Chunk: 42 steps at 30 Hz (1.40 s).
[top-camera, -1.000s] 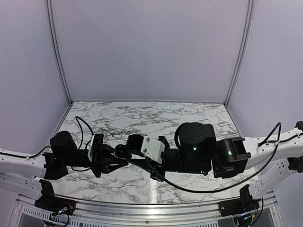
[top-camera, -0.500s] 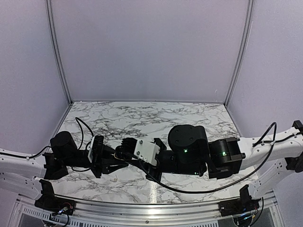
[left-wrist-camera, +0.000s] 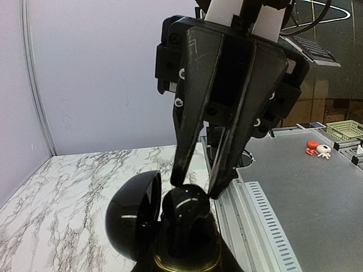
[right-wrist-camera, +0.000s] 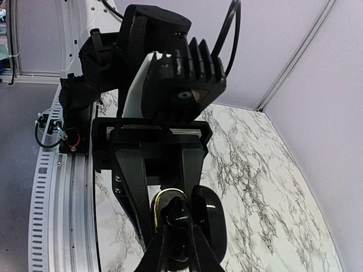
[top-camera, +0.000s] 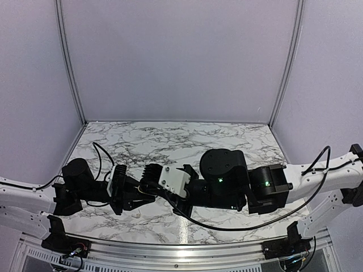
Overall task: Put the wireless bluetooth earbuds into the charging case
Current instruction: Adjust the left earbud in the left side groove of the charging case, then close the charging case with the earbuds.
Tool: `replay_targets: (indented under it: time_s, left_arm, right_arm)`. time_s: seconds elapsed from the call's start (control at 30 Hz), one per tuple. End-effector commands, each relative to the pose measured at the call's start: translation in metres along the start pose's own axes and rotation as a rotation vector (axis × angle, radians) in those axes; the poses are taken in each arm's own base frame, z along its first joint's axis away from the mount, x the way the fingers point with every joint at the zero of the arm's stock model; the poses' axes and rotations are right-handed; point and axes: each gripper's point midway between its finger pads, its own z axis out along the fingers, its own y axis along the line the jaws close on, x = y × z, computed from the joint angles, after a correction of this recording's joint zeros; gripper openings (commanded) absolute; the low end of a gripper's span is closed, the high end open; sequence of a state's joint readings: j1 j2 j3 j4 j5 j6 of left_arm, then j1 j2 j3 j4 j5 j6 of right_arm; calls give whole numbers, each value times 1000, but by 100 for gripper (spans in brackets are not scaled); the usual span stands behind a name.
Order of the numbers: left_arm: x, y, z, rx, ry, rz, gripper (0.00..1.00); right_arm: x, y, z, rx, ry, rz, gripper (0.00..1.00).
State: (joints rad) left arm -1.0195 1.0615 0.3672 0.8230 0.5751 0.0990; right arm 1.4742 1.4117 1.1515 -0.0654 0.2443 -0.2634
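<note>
The charging case I see is glossy black with a gold rim, not pale. Its lid stands open to the left. My left gripper is shut on the case and holds it above the marble table. One black earbud stands in the case's opening. My right gripper comes in from the right, its two fingertips against the earbud's top; the earbud also shows in the right wrist view. In the top view the two grippers meet. No second earbud is in view.
The metal rail of the table's near edge runs just beside the grippers. Beyond it, off the table, are a green basket and a small red and white object. Pale walls enclose the table's back and sides.
The right arm has moved left toward the left gripper, bringing its fingers over the held case. The left arm has shifted only slightly.
</note>
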Motion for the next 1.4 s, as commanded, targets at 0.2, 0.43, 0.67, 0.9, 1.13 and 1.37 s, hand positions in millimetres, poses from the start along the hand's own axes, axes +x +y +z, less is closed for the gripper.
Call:
replay_targets:
  time_s: [0.2,0.43,0.67,0.9,1.13,1.37]
  left_arm:
    - [-6,2,3,-5,-6,17,0]
    - [-6,4,3,-13,-3,13,0]
    - [-4,7,2,-33,1,-9,0]
    - [-6,6,3,-22,-5,-19,0]
    - [-13,5,3,-14,-19,-16,0]
    - [-12,8,5,-21,-13,-28,0]
  right_arm:
    - [-14,4,6,-29,-17,-7,11]
    - [-15,5,6,-37,-18,-11,10]
    - [-35,-4,-17,-32,-99,19,20]
    - [-43,-23,-35,-41,-170,115,56]
    - [-23,-33,-28,-76,-156,177,75]
    - [-14,-11,-10,-192,-125,165,75]
